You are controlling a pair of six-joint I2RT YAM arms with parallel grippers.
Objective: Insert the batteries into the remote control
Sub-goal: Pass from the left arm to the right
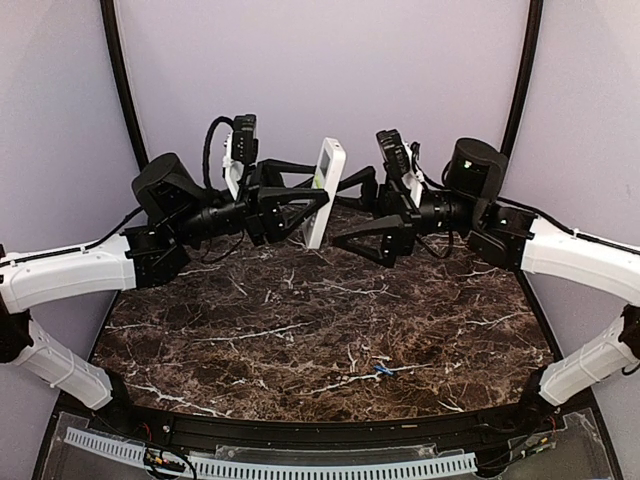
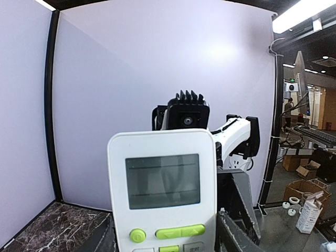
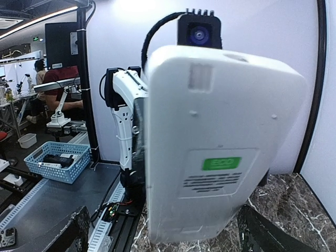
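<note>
Dark brown marble with thin white veins makes the tabletop [image 1: 300, 340], and pale lilac walls [image 1: 320, 70] close it at the back and at both sides, with black posts [image 1: 118, 70] at the corners. A white slotted cable duct [image 1: 300, 465] runs along the near edge.

The left tool [image 1: 318, 187] is clenched on the remote control [image 1: 326, 190] and holds it upright in the air above the far part of the tabletop. The left wrist view shows its face, with a grey display window and green buttons under it. The right wrist view shows its white back, with a small green label and some vent slots.

The right tool [image 1: 342, 215] is released, its fingers wide apart, just beside the remote control. I cannot tell if they touch it.

One small blue battery [image 1: 381, 369] lies on the tabletop near the front, to the right of the middle and well apart from the remote control.

Outside the walls the room is a workshop: a blue basket [image 3: 50, 160] on a grey bench, a seated person [image 3: 55, 84] and cardboard boxes [image 2: 307, 189] on the floor.
</note>
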